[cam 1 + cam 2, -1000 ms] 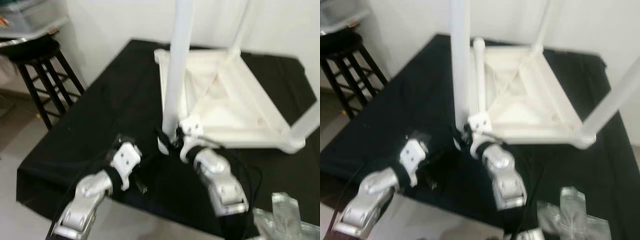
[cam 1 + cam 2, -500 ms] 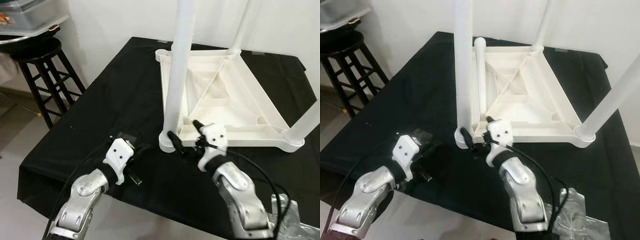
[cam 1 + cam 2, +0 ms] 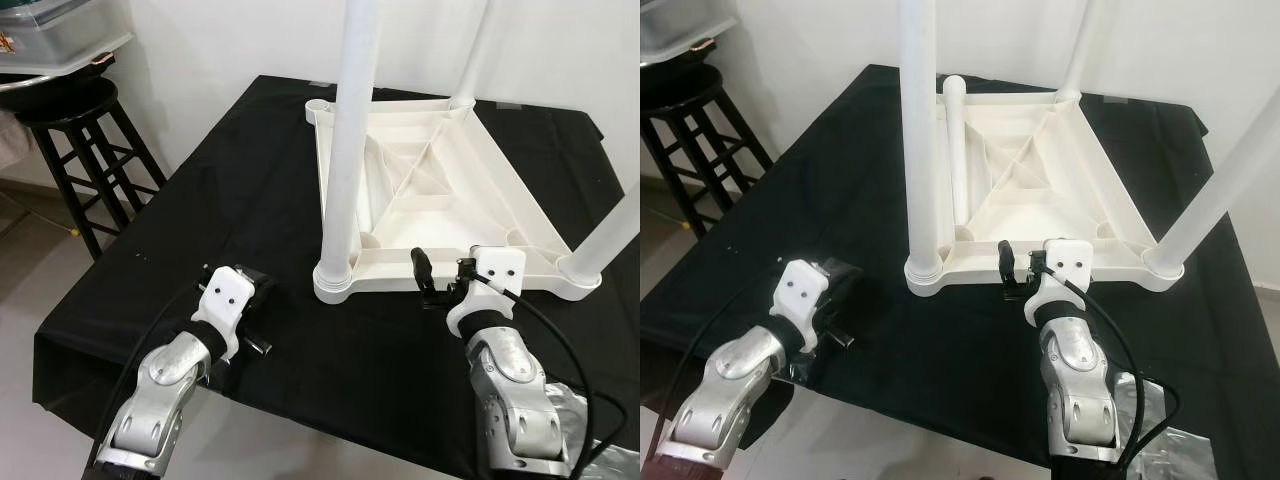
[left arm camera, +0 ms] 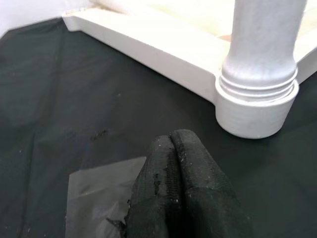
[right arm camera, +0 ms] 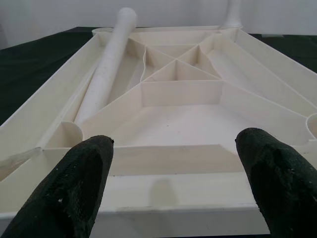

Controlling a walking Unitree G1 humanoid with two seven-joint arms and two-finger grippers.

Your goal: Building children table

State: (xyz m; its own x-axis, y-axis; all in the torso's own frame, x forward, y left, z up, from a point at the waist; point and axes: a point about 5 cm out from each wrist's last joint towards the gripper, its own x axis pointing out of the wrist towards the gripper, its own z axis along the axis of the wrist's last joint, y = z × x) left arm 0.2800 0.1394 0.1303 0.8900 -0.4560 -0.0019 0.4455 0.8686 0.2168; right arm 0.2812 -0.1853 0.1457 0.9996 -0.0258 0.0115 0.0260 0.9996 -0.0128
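Right end effector [image 3: 1018,262] at upturned white table [image 3: 1040,190] near edge; loose leg [image 3: 956,150] inside.

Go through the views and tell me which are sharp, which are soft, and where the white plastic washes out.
Left and right eye views: sharp and evenly lit, though the upright legs blend into the pale wall. Left wrist view: the left gripper looms large and soft, while the leg socket is crisp. Right wrist view: the table underside is bright, its ribs low in contrast.

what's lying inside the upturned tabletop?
One loose white leg lies inside the upturned tabletop, along its left wall among the moulded ribs. Three legs stand screwed into corners; the far-left socket looks vacant. The near-left leg hides part of the tray behind it.
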